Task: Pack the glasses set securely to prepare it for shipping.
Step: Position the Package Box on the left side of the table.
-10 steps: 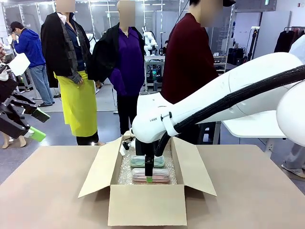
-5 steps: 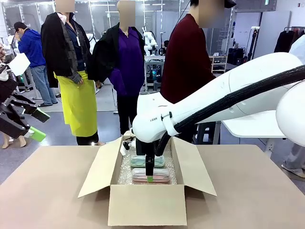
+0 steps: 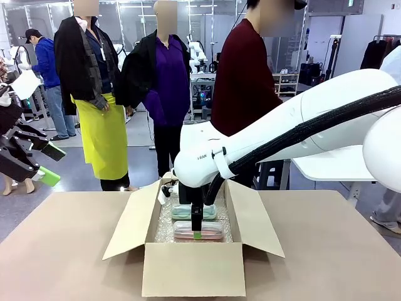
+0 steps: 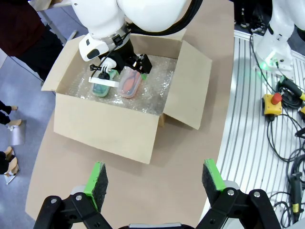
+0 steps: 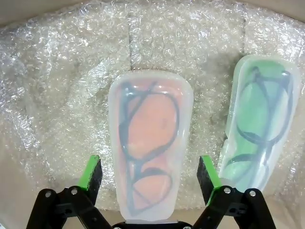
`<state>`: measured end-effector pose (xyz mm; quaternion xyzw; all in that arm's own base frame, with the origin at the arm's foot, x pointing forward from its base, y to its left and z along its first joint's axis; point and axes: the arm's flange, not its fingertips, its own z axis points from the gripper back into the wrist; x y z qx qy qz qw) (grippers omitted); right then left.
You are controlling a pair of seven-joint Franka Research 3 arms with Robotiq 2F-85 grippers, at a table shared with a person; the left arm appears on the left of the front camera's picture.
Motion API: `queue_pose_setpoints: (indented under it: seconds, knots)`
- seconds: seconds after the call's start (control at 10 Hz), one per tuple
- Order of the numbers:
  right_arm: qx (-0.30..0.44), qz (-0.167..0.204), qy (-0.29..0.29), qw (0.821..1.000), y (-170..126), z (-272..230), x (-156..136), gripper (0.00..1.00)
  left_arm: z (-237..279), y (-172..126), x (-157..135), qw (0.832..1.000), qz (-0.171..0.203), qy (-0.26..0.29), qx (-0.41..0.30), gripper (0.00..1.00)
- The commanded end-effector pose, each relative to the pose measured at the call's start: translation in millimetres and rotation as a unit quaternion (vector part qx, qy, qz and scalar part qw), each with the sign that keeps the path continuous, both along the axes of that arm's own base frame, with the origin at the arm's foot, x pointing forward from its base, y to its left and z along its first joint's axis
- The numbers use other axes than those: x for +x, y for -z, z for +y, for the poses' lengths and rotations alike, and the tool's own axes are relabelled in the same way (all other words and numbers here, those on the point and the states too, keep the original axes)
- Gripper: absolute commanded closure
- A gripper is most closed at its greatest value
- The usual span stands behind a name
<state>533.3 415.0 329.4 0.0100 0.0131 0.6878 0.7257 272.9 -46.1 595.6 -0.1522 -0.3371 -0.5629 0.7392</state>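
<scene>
Nothing has shifted over the last second. The right hand (image 5: pixel 149 171) stays still inside the open cardboard box (image 3: pixel 191 269), fingers spread wide either side of the pink case (image 5: pixel 147 143) with a sliver of gap on each side, gripping nothing. The green case (image 5: pixel 259 124) lies just beside it, both flat on the bubble wrap (image 5: pixel 57 95) lining the box floor. So the set looks delivered and let go; the flaps stand open and nothing covers the cases yet. The right wrist view alone shows dark-rimmed spectacles through both lids. From the front, the white arm hides only part of the box's inside. The left wrist view looks down from high up on both cases side by side. The left hand (image 3: pixel 50 164) hangs raised off the left end of the tabletop (image 3: pixel 62 251), wide open and empty.
</scene>
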Motion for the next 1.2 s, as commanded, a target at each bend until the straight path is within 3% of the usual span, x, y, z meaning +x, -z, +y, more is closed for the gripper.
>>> queue_pose_setpoints:
  seconds: [0.0, 0.6, 0.8, 1.1]
  knots:
    - [0.004, 0.0, 0.004, 1.0, -1, 1, -2, 0.0, 2, -1, 0, 1.0, -0.001, 0.012, -0.001, 0.0]
    - [0.0, 0.0, 0.0, 1.0, 0, 0, 0, 0.0, 0, 0, 0, 1.0, 0.0, 0.0, 0.0, 0.0]
    - [0.018, -0.013, -0.034, 0.999, -55, -23, -15, 0.0, 5, -13, 15, 0.99, 0.085, -0.025, -0.108, 0.0]
    - [0.046, -0.04, -0.034, 0.998, -116, -75, -32, 0.0, 31, -2, 36, 0.958, 0.163, -0.096, -0.214, 0.0]
